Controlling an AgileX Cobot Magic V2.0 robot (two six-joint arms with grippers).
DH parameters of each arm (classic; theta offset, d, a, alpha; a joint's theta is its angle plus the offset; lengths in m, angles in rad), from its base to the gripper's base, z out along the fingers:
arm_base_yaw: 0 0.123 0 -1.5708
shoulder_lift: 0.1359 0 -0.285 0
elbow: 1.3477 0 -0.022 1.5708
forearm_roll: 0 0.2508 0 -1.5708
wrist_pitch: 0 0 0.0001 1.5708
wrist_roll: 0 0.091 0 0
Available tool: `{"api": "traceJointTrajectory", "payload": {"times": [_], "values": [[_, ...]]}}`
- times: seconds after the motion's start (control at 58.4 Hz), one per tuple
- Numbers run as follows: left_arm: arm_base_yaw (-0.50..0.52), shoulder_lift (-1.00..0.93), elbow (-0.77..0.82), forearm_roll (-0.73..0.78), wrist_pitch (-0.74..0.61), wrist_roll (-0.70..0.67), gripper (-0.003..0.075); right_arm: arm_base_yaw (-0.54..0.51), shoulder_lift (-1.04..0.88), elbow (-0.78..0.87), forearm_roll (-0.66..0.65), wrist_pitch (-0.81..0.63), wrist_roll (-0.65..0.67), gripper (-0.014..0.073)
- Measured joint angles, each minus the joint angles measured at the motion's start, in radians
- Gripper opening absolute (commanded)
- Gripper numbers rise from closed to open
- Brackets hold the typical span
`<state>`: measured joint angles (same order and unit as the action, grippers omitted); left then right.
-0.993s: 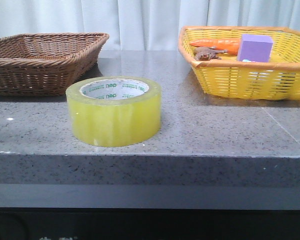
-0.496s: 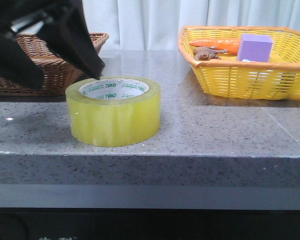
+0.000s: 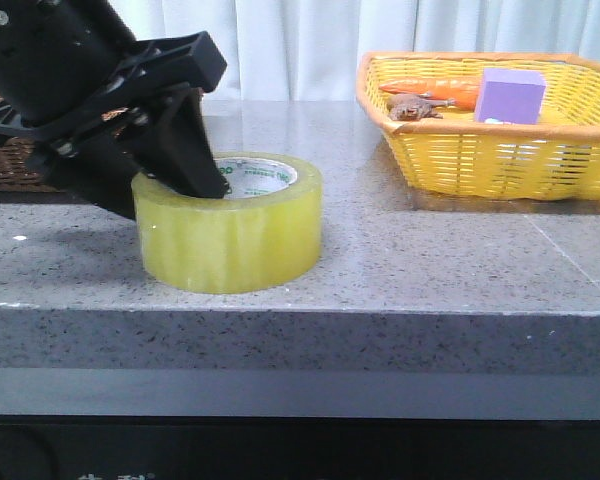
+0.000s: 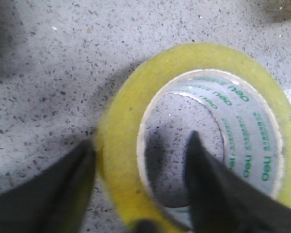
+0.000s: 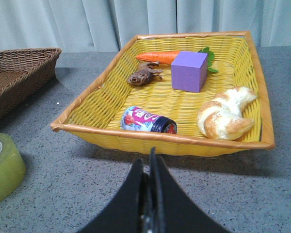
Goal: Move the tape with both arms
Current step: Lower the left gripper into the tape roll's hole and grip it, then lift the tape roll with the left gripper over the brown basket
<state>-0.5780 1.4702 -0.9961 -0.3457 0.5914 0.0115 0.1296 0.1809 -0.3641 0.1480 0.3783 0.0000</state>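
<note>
— Where's your tape (image 3: 227, 221)?
— On the table (image 3: 400, 260), left of the yellow basket (image 5: 106, 99). Your left tool (image 4: 140, 187) straddles its wall, spread wide.
— The basket?
— Carrot (image 5: 157, 57), purple block (image 5: 189, 71), croissant (image 5: 225, 112), bottle (image 5: 148, 120). Your right tool (image 5: 149, 160) is pinched closed, empty.

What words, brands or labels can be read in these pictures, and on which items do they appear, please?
"deli", in green, repeated around the white inner core of the tape.
Smaller green lines beside each "deli" on that core: too small to read.
Label on the purple-and-red bottle in the yellow basket: blurred, unreadable.
</note>
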Motion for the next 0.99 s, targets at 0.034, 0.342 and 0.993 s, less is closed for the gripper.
{"api": "traceJointTrajectory", "payload": {"times": [0.034,0.342,0.993], "values": [[0.000,0.000,0.000,0.000,-0.003,0.000,0.0145,0.000,0.000,0.000,0.000,0.000,0.000,-0.0090],[-0.002,-0.007,-0.027,0.011,0.020,0.007,0.0097,0.000,0.000,0.000,0.000,0.000,0.000,-0.0090],[0.361,0.022,-0.445,0.222,0.068,0.014,0.0099,0.000,0.000,0.000,0.000,0.000,0.000,-0.0090]]}}
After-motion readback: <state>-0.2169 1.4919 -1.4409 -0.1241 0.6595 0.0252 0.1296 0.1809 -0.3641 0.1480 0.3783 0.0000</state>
